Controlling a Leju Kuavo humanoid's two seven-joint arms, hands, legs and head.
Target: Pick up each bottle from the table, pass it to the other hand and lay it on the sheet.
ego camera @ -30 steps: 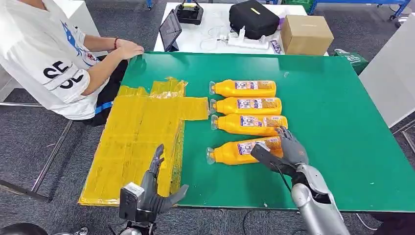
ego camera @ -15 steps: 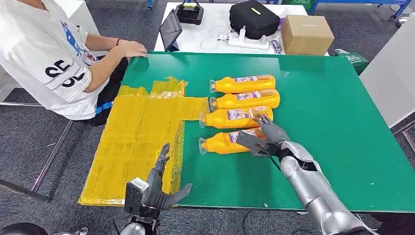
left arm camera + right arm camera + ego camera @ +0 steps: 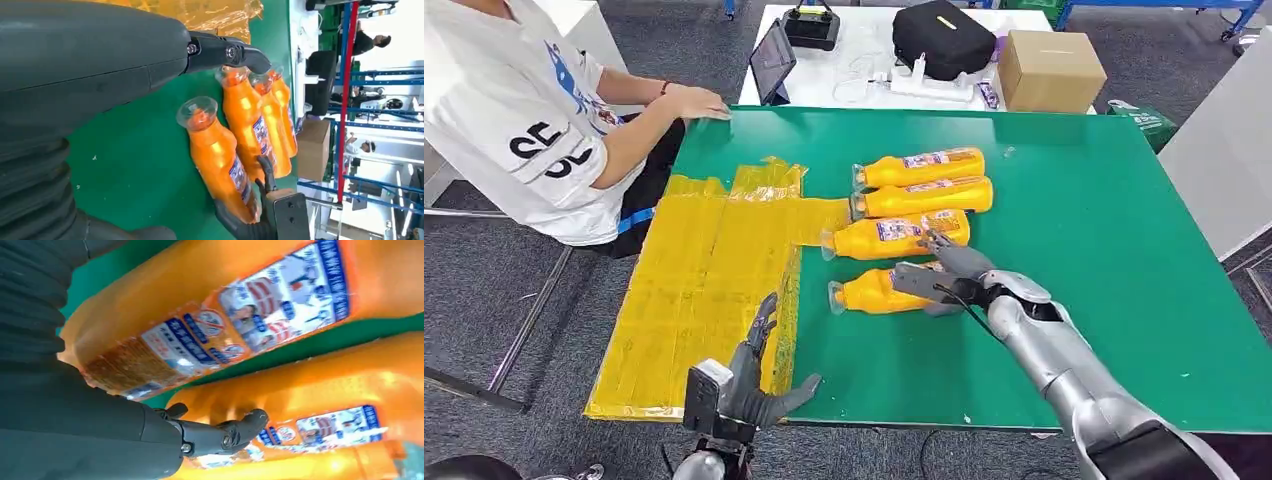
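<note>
Several orange bottles lie side by side on the green table (image 3: 1114, 250): the farthest (image 3: 919, 168), a second (image 3: 924, 197), a third (image 3: 889, 237) and the nearest bottle (image 3: 869, 292). My right hand (image 3: 949, 275) is open around the base end of the nearest bottle, thumb across its top and fingers (image 3: 265, 175) down in the gap beside the third; the bottle (image 3: 215, 155) still rests on the table. Its label (image 3: 280, 305) shows close up in the right wrist view. My left hand (image 3: 754, 385) hovers open at the front edge, over the near corner of the yellow sheet (image 3: 704, 270).
A person in a white shirt sits at the left with a hand (image 3: 696, 101) on the table's far left corner. Behind stands a white table with a black bag (image 3: 942, 38), a cardboard box (image 3: 1050, 68) and a tablet (image 3: 772, 62). Bare green surface lies to the right.
My right hand has reached farther left and is open around the nearest bottle's base. The nearest and third bottles have slid to the left. The left hand has barely moved.
</note>
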